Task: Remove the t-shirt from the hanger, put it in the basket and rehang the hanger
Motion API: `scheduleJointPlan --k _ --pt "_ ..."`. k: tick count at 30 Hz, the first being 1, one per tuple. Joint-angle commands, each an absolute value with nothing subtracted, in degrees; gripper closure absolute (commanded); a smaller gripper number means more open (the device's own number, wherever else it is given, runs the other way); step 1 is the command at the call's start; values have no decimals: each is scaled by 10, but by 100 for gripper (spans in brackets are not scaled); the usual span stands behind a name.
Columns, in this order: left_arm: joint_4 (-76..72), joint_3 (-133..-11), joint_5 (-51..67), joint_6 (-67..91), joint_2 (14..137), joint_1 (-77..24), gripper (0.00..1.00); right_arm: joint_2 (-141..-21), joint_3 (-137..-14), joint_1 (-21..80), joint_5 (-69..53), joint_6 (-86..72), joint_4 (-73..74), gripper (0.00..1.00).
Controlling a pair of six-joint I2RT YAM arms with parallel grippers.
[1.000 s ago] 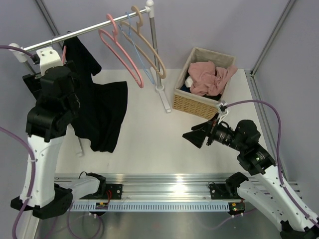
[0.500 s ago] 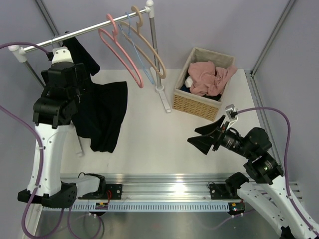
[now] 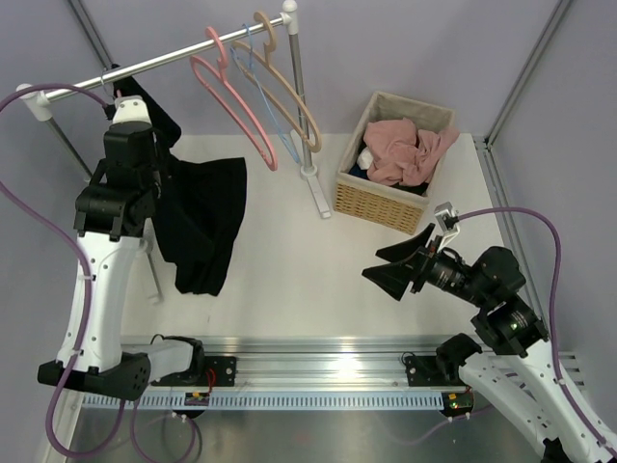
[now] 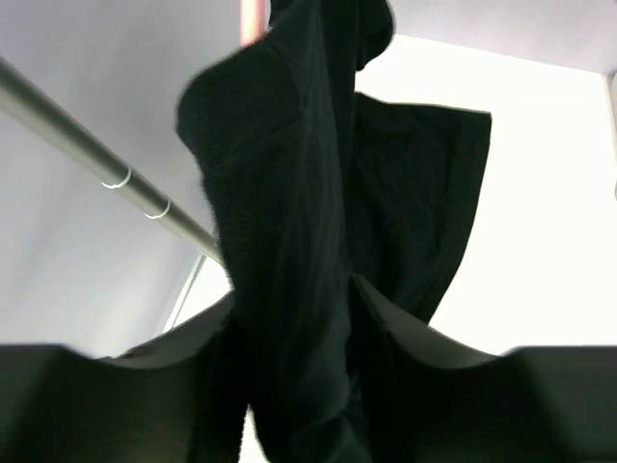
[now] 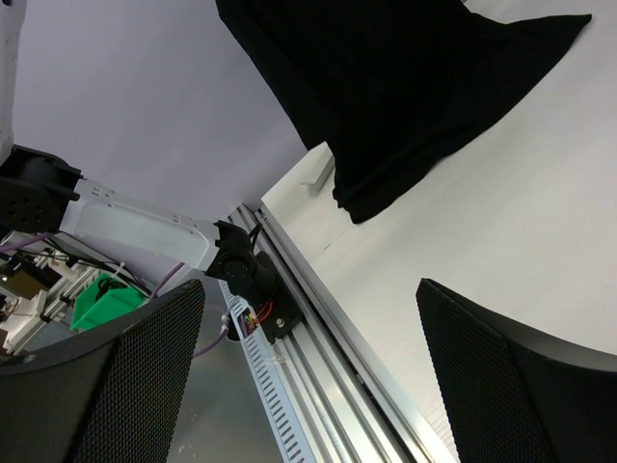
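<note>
Left end effector (image 4: 294, 323) had come down to just below the rail (image 3: 174, 60) and clenched onto the t-shirt (image 3: 202, 222). Right end effector (image 3: 386, 270) hung released, well apart. Judged ready to pull the t-shirt off the hanger (image 4: 253, 19).

Bright even light, faint shadows, overexposed table (image 4: 549, 241), blurred left fingers (image 4: 58, 405)

The t-shirt (image 3: 202, 212) is matt black cloth, finely knit and soft in its folds. What shows of its hanger (image 4: 253, 17) is smooth pink plastic. The rail (image 3: 183, 58) is shiny bare metal. The basket (image 3: 371, 204) is rough woven wicker; the garment (image 3: 410, 149) in it is dusty-pink cloth. The table (image 3: 318, 270) is matt white. The right gripper (image 5: 308, 289) has black fingers (image 5: 106, 386) with a fine mesh texture.
</note>
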State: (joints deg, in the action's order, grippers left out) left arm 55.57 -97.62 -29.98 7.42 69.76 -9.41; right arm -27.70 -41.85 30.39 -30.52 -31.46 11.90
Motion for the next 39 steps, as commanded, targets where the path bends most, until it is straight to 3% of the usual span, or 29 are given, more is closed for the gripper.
scheduleJointPlan --k 1,2,3,15,35,39 --pt "509 -994 -320 71 666 -91 64 -285 -421 308 -307 -311 121 0" --pt "506 -998 -317 70 658 -91 77 -287 -422 308 -311 -311 121 1" --pt "497 -1004 -313 69 655 -91 100 -287 -421 308 -313 -312 120 1" --pt "447 -1039 -205 50 628 -91 100 -297 -418 308 -312 -311 115 1" --pt "455 -854 -153 78 462 -91 100 -277 -405 308 -331 -294 96 0" --pt "455 -781 -68 106 404 -91 100 -265 -405 308 -333 -265 93 0"
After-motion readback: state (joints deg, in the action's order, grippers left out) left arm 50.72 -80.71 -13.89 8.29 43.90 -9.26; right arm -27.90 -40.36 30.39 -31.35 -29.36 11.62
